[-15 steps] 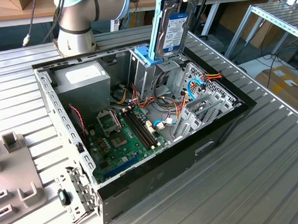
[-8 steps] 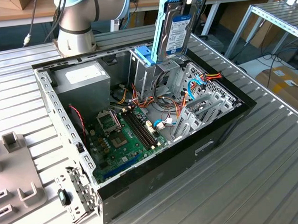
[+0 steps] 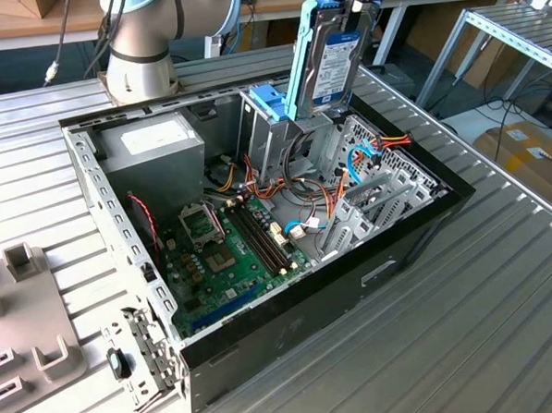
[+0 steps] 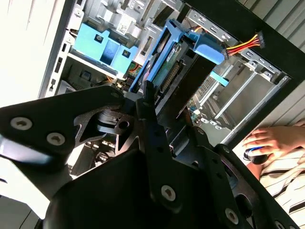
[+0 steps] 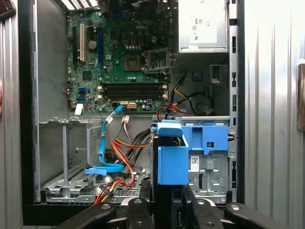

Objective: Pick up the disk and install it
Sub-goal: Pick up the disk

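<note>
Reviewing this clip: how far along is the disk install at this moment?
Done: the disk has been picked up and rests on no surface. In hand: the gripper grips its top edge and holds it nearly upright over the drive cage inside the open computer case. Left: the disk is not seated, and most of it stands above the cage.

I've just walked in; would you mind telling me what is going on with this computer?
The robot arm's claw is shut on the disk and holds it upright in the air, just above the drive cage of the open computer case. The disk is not yet seated in the cage. A person's hand holds a small dark object beyond the case.
</note>
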`<state>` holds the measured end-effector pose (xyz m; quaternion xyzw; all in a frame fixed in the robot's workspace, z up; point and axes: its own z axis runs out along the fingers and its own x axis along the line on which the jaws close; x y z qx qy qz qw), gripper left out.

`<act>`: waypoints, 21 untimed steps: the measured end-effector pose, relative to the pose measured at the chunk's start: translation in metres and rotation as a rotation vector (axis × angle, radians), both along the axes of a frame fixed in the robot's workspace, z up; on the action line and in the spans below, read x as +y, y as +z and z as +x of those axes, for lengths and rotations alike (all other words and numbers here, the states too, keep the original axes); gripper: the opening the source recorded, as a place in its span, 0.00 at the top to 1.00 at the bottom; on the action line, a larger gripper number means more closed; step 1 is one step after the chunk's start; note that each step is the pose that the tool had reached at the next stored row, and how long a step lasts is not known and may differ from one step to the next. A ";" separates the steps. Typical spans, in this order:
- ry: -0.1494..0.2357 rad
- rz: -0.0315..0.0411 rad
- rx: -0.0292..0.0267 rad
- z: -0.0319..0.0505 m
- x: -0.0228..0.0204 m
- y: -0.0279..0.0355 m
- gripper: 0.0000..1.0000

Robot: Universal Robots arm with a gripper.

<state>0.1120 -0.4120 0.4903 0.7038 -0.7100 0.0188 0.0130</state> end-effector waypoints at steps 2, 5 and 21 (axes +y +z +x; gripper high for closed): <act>0.000 -0.0002 0.0000 0.0001 -0.0029 0.0001 0.65; 0.000 -0.0002 0.0000 0.0003 -0.0074 0.0001 0.65; 0.000 -0.0003 0.0000 0.0011 -0.0325 0.0001 0.65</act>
